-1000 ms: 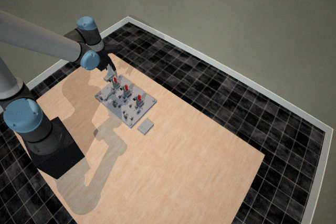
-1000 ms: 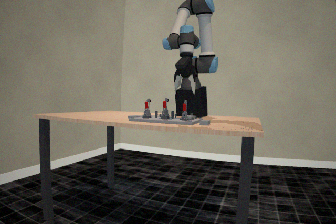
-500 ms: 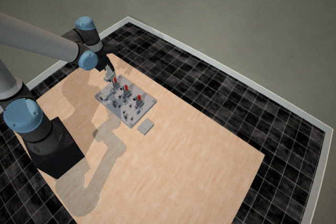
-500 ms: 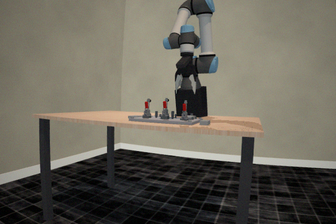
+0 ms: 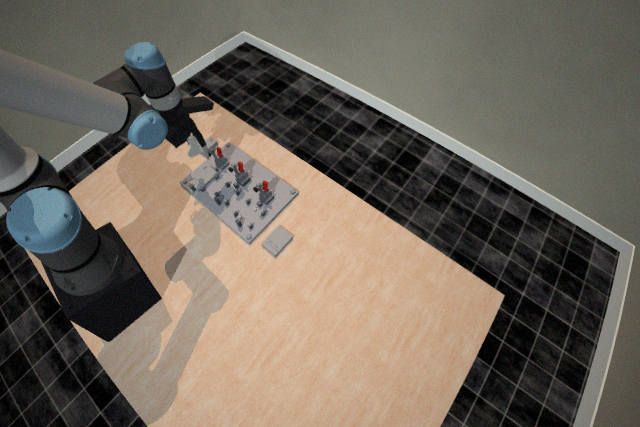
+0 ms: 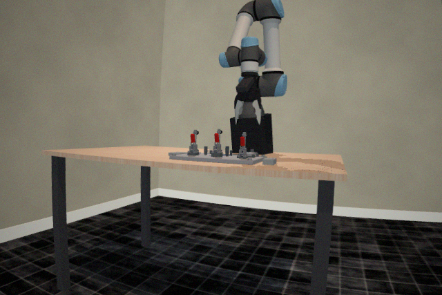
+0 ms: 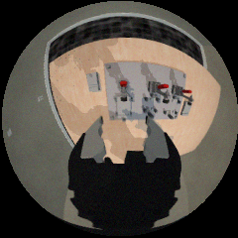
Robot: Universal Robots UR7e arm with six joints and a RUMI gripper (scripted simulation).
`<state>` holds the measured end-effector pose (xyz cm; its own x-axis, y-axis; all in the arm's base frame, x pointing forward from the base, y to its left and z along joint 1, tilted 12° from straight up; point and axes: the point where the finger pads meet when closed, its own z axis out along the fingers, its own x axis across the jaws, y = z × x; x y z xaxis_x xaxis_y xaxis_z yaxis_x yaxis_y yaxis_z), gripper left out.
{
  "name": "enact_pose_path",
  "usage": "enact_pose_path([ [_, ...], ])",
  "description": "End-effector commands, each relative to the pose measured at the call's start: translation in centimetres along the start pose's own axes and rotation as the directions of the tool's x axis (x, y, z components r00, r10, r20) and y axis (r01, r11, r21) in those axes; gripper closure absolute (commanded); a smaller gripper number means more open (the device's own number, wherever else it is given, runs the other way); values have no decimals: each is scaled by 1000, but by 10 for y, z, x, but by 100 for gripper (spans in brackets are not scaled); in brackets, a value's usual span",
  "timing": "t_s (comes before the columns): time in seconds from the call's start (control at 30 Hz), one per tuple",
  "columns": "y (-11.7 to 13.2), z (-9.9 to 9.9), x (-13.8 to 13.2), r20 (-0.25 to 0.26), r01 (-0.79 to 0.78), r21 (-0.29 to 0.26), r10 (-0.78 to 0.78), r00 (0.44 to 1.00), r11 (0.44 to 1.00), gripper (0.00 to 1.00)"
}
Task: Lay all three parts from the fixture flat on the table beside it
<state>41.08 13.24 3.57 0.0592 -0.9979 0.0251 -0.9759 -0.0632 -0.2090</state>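
Observation:
My gripper (image 6: 247,124) (image 7: 124,116) is open and empty, its fingers apart above the robot-side edge of the fixture (image 5: 276,213) (image 7: 144,67). One flat grey part (image 6: 269,161) (image 7: 93,81) lies on the table past one short end of the fixture. A second grey part (image 5: 277,240) (image 7: 186,108) lies flat on the table past the opposite end. A third grey part (image 7: 124,108) seems to sit in the nest in front of the gripper; shadow makes its outline hard to tell. Near it stands a red-handled clamp (image 5: 219,152) (image 6: 242,141).
Two more red-handled clamps stand in a row along the fixture, the middle one (image 5: 240,167) (image 6: 216,138) and the far one (image 5: 265,186) (image 6: 193,138). Several small posts stand up from the plate. The wooden table (image 5: 361,308) extends well past the second part.

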Motion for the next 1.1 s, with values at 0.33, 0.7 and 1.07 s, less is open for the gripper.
enact_pose_path([
  [0.33, 32, -2, 1, 1, -1, 4, 1, 1000, 1000, 41],
  [0.7, 32, 5, 0, 1, 0, 1, 0, 1000, 1000, 41],
  [1.07, 32, 28, 0, 1, 0, 1, 0, 1000, 1000, 41],
])
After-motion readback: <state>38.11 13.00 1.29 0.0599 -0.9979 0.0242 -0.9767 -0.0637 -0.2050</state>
